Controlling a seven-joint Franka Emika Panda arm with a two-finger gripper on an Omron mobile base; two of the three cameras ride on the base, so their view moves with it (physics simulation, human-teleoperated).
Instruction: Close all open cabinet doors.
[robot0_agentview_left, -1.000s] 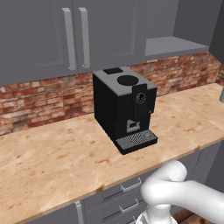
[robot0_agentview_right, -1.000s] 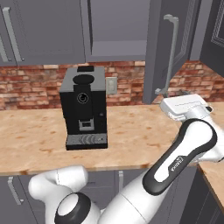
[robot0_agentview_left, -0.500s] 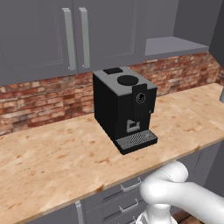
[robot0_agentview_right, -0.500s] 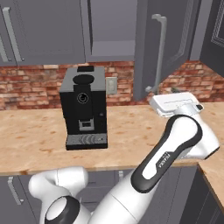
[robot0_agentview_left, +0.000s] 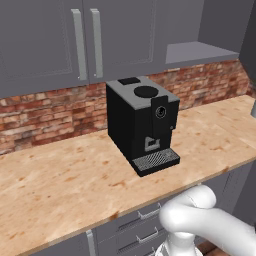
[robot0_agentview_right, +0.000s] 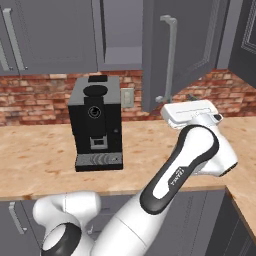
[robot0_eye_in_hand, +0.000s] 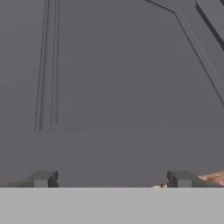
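A wooden bench (robot0_agentview_left: 60, 185) runs below a brick wall (robot0_agentview_left: 45, 112), bearing a black coffee machine (robot0_agentview_left: 142, 122). The pincer (robot0_eye_in_hand: 111, 179), spread wide and empty, faces the half-open cabinet door (robot0_agentview_right: 177, 50) closely.

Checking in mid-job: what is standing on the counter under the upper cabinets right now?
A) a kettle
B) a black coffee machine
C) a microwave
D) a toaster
B: a black coffee machine with a drip tray at its foot stands on the wooden counter, in front of the brick backsplash and below the closed cabinet doors.
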